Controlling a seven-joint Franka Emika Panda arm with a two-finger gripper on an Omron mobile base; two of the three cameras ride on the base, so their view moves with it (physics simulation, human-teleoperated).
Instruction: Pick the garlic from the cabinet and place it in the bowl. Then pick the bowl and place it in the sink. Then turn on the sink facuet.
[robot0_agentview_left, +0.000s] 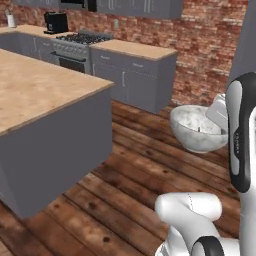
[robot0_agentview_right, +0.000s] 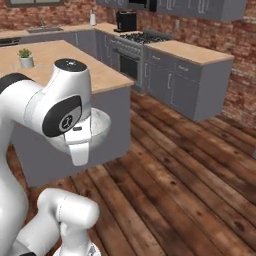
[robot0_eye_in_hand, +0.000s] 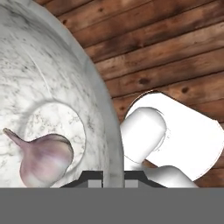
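Note:
The marble-look bowl (robot0_agentview_left: 195, 131) hangs in the air over the wooden floor, to the right of the kitchen island. My gripper (robot0_eye_in_hand: 111, 178) is shut on its rim, one fingertip inside the wall and one outside. The garlic (robot0_eye_in_hand: 43, 159), a pinkish-white bulb with a pointed stem, lies on the bowl's bottom (robot0_eye_in_hand: 48, 118). In the right base view the bowl (robot0_agentview_right: 101, 127) shows partly behind my forearm. A dark basin that looks like the sink (robot0_agentview_right: 44, 30) is set in the far counter; its faucet is too small to make out.
The island with a wooden top (robot0_agentview_left: 40, 85) stands close on the left, with a small potted plant (robot0_agentview_right: 25, 57) on it. A stove (robot0_agentview_left: 80, 45) and grey base cabinets (robot0_agentview_left: 135, 75) line the brick wall. Plank floor (robot0_agentview_right: 190, 165) stretches to the right.

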